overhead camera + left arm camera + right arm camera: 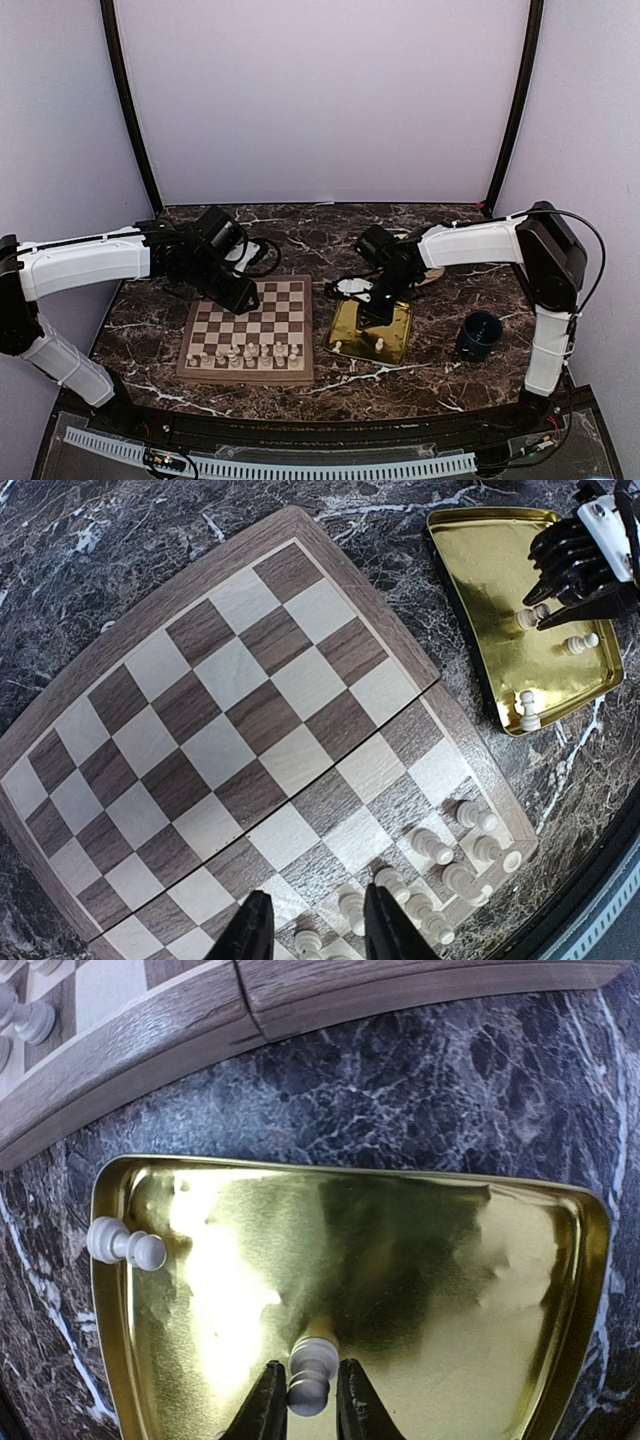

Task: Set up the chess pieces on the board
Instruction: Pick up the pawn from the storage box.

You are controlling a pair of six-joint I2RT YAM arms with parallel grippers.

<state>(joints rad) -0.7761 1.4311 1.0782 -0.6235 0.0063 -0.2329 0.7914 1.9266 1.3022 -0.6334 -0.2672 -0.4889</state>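
Observation:
The wooden board [262, 303] lies left of centre, with several cream chess pieces [246, 353] lined up on its two near rows. My left gripper [243, 298] hovers over the board's far half. In the left wrist view it [315, 932] is open above the placed pieces [432, 845], touching none. My right gripper [377, 315] reaches down into the gold tray [398, 322]. Seen from its wrist, it [311, 1402] is closing on an upright pawn [311, 1372] that stands on the tray floor [430, 1260]. Another pawn [126, 1245] lies at the tray's left rim.
A dark blue cup [479, 335] stands right of the tray on the marble table [440, 375]. One loose pawn stands and one lies in the tray's near part. The board's brown frame [150, 1045] runs close beside the tray.

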